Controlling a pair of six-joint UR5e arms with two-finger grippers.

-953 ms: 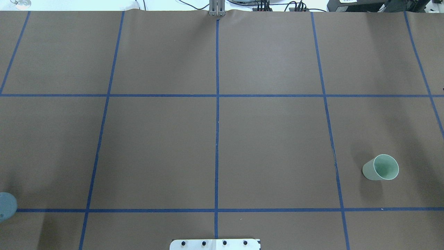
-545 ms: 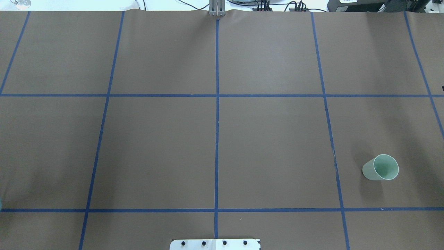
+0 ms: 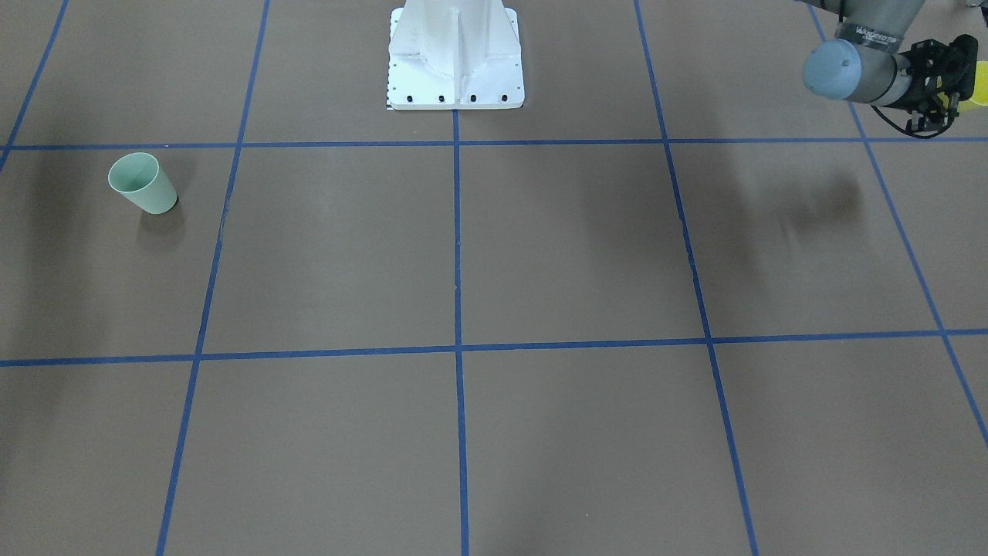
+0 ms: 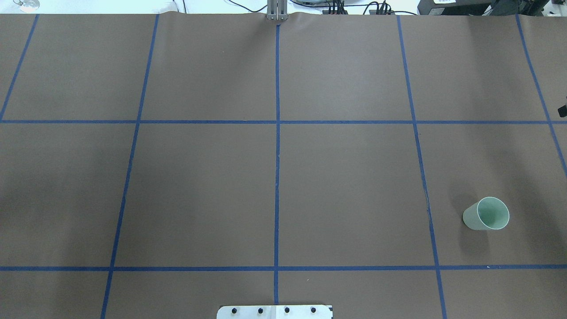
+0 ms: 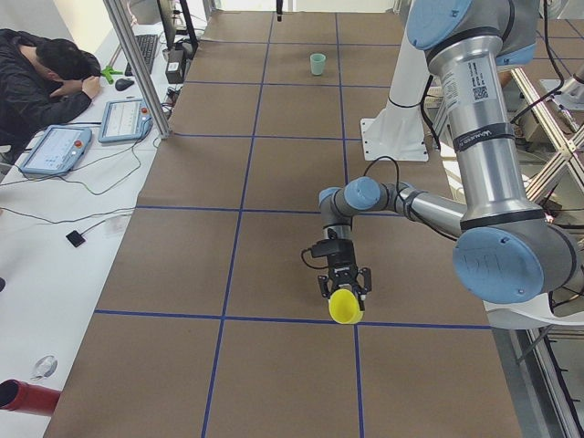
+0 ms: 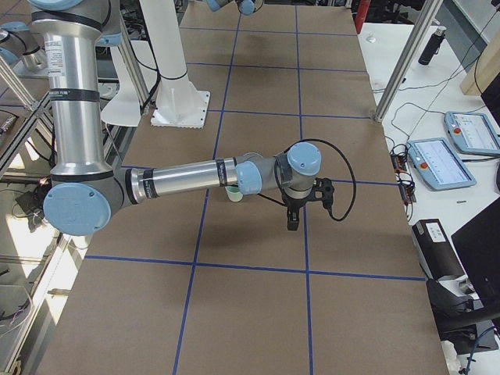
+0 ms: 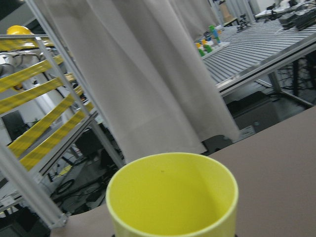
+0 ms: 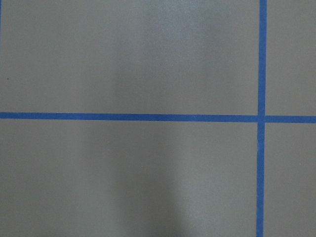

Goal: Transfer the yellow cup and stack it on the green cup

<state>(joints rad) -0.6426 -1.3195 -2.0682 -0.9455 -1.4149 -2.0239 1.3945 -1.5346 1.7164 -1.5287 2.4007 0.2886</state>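
The yellow cup (image 5: 345,307) is held in my left gripper (image 5: 344,285) above the table, tipped on its side near the table's left end. In the left wrist view the yellow cup (image 7: 173,195) fills the bottom, mouth in view. In the front view the yellow cup (image 3: 981,83) and left gripper (image 3: 953,77) are at the right edge. The green cup (image 4: 486,214) stands upright at the near right and also shows in the front view (image 3: 143,184). My right gripper (image 6: 293,223) hovers above the table beyond the green cup (image 6: 233,194); it is open.
The white robot base plate (image 3: 455,69) is at the table's near middle edge. Blue tape lines (image 4: 277,155) divide the brown table. An operators' desk with tablets (image 5: 55,151), a seated person (image 5: 41,78) and a metal post (image 5: 137,64) border the far side.
The left arm's blue-grey joint has slid out of the overhead view at the lower left edge. A dark part of the right gripper has come further in at the right edge. The green cup has not moved.
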